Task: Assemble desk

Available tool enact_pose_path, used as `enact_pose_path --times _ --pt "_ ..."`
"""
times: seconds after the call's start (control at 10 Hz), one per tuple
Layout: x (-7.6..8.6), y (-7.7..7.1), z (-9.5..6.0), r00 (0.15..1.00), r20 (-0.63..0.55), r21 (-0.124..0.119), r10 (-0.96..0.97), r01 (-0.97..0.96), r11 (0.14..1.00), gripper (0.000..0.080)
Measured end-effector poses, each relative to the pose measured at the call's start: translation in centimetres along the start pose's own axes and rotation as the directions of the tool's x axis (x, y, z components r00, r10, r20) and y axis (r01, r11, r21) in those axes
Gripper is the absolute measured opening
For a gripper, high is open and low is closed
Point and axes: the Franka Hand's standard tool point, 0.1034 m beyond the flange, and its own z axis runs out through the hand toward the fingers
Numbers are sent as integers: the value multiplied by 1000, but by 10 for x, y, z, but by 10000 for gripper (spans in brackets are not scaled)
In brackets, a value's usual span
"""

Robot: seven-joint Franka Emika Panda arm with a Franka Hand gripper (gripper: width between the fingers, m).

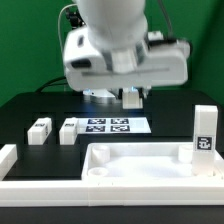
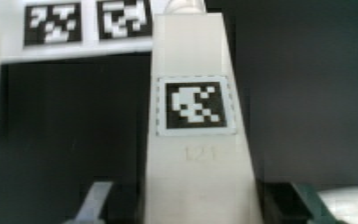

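The hand [image 1: 132,96], upper centre of the exterior view, seems to pinch a white leg [image 2: 197,110] between its fingers [image 2: 98,204]. The tabletop [image 1: 130,150] lies across the lower frame on the bench [image 1: 28,108].

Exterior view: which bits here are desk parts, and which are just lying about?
Desk job:
- tabletop
- held leg, between the fingers of the gripper
- two loose legs, lying at the exterior view's left
- upright leg, at the exterior view's right

Lying about:
- marker board
- border rail
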Motion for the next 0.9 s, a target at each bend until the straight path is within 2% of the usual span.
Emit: enact_pose_path --times 0.1,0.2,0.4,0.6,0.7,0.9 --pt "9 9 -28 998 -55 15 -18 18 1000 291" --pt "20 14 -40 989 -143 13 -30 32 999 291" --pt "23 12 -41 956 -291 4 -30 32 999 291" --pt "31 13 -48 900 -434 -9 -32 31 999 291" --pt "40 12 -60 871 -490 -18 -45 42 999 291" --pt "56 13 -106 755 -648 -63 -100 78 995 291"
